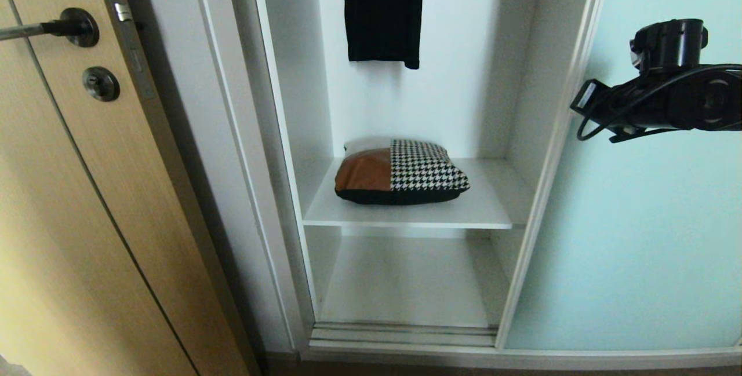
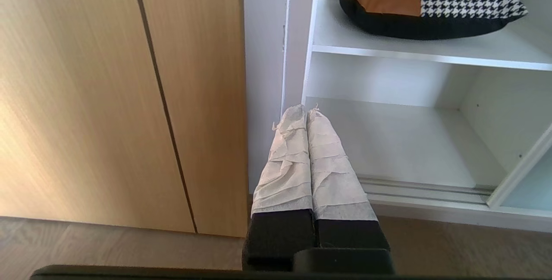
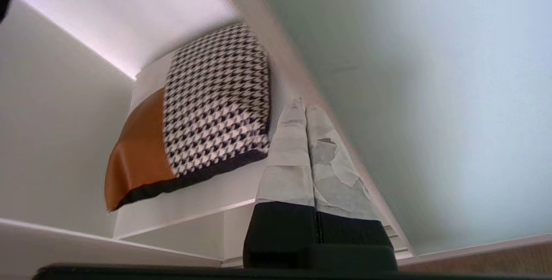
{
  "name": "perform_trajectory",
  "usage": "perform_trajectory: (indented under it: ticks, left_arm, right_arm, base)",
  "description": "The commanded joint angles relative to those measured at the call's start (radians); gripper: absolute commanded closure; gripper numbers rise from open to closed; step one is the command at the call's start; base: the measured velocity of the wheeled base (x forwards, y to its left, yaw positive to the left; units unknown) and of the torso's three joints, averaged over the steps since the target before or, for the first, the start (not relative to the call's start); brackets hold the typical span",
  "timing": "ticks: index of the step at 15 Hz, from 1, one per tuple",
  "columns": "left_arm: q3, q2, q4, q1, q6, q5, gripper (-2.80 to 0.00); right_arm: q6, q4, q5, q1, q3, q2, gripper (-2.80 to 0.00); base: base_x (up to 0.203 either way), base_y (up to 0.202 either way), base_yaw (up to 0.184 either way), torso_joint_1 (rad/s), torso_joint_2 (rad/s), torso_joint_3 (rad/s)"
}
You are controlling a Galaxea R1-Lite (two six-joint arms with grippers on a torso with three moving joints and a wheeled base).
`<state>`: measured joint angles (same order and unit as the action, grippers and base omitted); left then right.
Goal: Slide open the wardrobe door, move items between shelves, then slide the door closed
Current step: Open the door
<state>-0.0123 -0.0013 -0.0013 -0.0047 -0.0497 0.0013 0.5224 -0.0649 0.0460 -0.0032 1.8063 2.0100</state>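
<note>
The sliding wardrobe door [image 1: 637, 219], frosted pale blue-green glass in a thin pale frame, stands slid to the right and leaves the white compartment open. The cushion [image 1: 400, 173], tan leather and houndstooth with a black back, lies on the upper of two white shelves [image 1: 487, 202]. The lower shelf [image 1: 406, 283] is bare. My right arm [image 1: 672, 92] reaches in front of the glass. The right gripper [image 3: 304, 108] is shut and empty, its tips by the door's frame edge, beside the cushion [image 3: 202, 120]. My left gripper [image 2: 306, 109] is parked low, shut and empty, pointing at the lower shelf [image 2: 409, 142].
A light wood door [image 1: 87, 219] with a black handle [image 1: 75, 27] stands to the left of the wardrobe. A long black garment [image 1: 382, 11] hangs above the cushion. The door track [image 1: 406, 332] runs along the wardrobe's base above the wood floor [image 2: 108, 250].
</note>
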Motion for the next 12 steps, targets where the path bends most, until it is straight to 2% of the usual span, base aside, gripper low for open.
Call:
perform_trajectory:
  ticks: [1, 9, 12]
  left_arm:
    - [0.000, 0.001, 0.000, 0.000, -0.001, 0.000, 0.00]
    - [0.000, 0.001, 0.000, 0.000, -0.001, 0.000, 0.00]
    - [0.000, 0.001, 0.000, 0.000, 0.000, 0.000, 0.00]
  right_arm:
    - [0.004, -0.010, 0.000, -0.011, 0.021, 0.014, 0.00]
    - [0.001, -0.017, -0.007, -0.068, 0.031, 0.029, 0.00]
    - [0.003, -0.092, -0.068, -0.073, 0.022, -0.027, 0.00]
  base:
    - [0.000, 0.000, 0.000, 0.000, 0.00, 0.000]
    - [0.000, 0.000, 0.000, 0.000, 0.00, 0.000]
    - [0.000, 0.000, 0.000, 0.000, 0.00, 0.000]
